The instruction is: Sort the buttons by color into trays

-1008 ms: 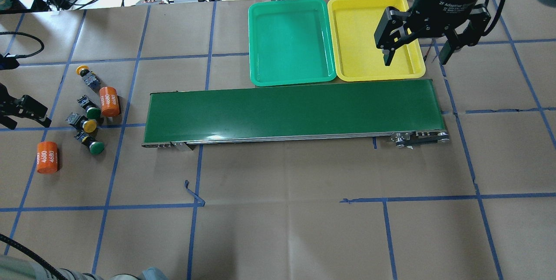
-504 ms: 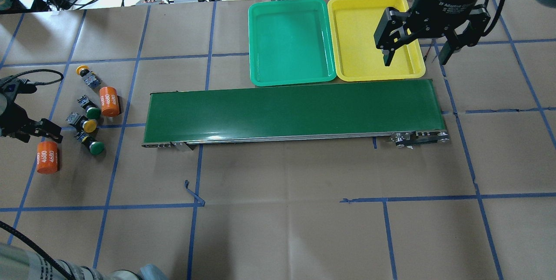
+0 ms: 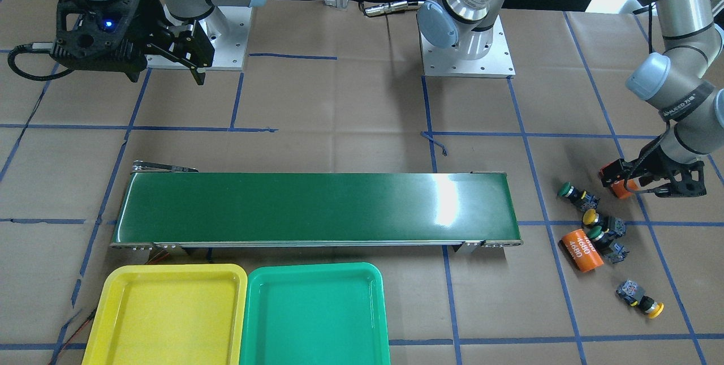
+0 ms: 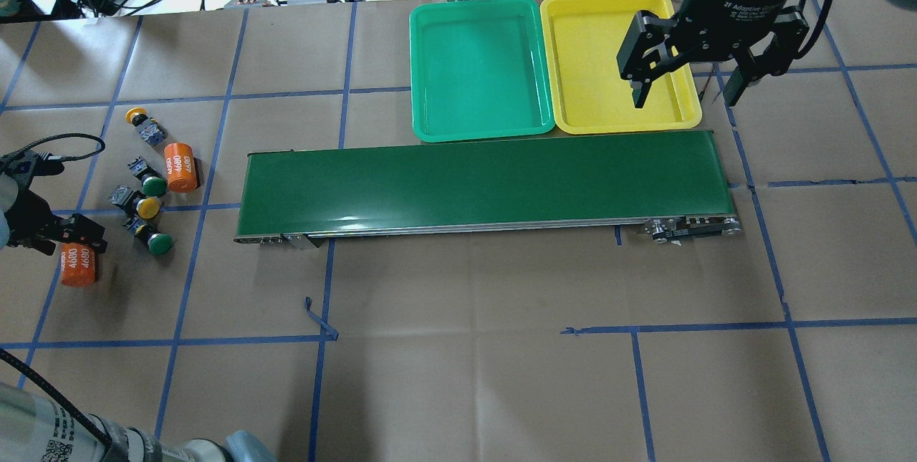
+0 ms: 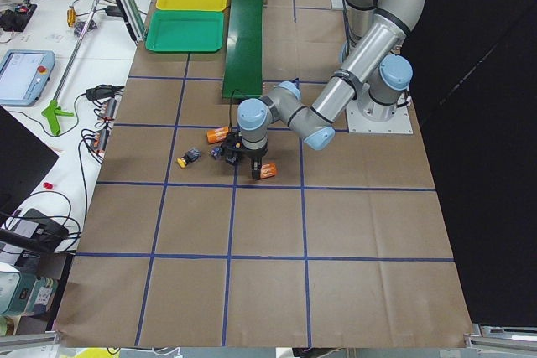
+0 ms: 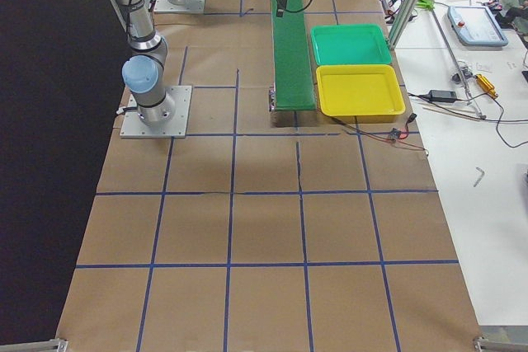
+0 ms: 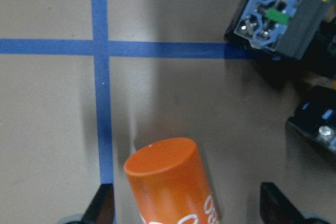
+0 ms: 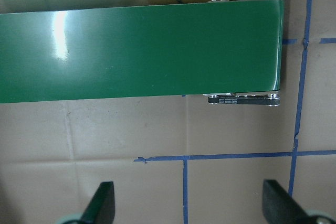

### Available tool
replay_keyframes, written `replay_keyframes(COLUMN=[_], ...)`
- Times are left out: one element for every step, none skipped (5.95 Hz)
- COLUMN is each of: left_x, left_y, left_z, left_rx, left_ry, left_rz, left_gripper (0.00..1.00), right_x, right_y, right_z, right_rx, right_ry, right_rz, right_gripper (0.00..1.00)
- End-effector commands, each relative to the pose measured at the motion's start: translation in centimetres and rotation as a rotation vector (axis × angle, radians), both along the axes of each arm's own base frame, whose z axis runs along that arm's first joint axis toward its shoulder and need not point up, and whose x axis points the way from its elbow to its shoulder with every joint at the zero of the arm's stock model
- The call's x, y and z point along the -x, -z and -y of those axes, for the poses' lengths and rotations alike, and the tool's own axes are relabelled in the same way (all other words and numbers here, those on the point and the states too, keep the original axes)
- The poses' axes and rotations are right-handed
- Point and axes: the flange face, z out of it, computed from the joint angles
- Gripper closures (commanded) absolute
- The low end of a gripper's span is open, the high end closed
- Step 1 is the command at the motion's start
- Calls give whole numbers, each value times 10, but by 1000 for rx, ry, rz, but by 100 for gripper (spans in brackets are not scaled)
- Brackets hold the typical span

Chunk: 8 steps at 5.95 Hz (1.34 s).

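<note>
**Item 1, my left pincer** (image 7: 188, 208): jaws wide apart, nothing held, low over the paper at the table's left end. An orange cylinder (image 7: 173, 182) marked 4680 lies on its side between my fingers and touches neither.

**Item 2, my right pincer** (image 4: 684, 93): spread wide and empty, held high near the right end of the conveyor belt (image 4: 487, 183), well apart from every button.

**Item 3, buttons:** four, all on the paper left of the belt, none sorted.
- Far yellow button (image 4: 140, 120), a little apart from the rest.
- Green button (image 4: 152, 185), second yellow button (image 4: 147, 208) and second green button (image 4: 157, 241), clustered just beside my left pincer.

**Item 4, trays:** yellow tray (image 4: 587, 46) and green tray (image 4: 476, 68), side by side beyond the belt, nothing in either.

**Hazards, as I judge them:**
- Closing here would take the cylinder, not a button, and it belongs in neither tray.
- The cylinder is round and lying down, so it may roll if a finger nudges it.
- The cluster leaves little room, so a spread finger could knock a neighbouring button while I reach for one.
</note>
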Motion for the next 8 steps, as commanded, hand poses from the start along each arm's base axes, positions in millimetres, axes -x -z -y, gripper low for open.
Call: replay_keyframes(left_x=[-6, -7, -8, 5, 38, 85, 141, 208], left_y=[8, 5, 0, -14, -46, -74, -92, -103], left_z=[-5, -5, 0, 9, 37, 55, 70, 80], left_rx=[-41, -37, -28, -12, 14, -9, -9, 2], left_ry=[-3, 0, 5, 61, 253, 412, 604, 748], left_rz=[17, 21, 30, 36, 57, 29, 24, 36], left_gripper=[48, 73, 88, 95, 98, 98, 99, 100], right_x=[0, 0, 0, -1, 0, 0, 0, 2], right_y=[0, 0, -1, -2, -2, -2, -2, -2], right_z=[0, -1, -1, -1, -1, -2, -2, -2], right_rx=[0, 0, 2, 3, 3, 5, 5, 5], right_ry=[-1, -1, 1, -1, -1, 1, 1, -4], right_rz=[0, 0, 0, 0, 0, 0, 0, -24], right_gripper=[0, 0, 0, 0, 0, 0, 0, 0])
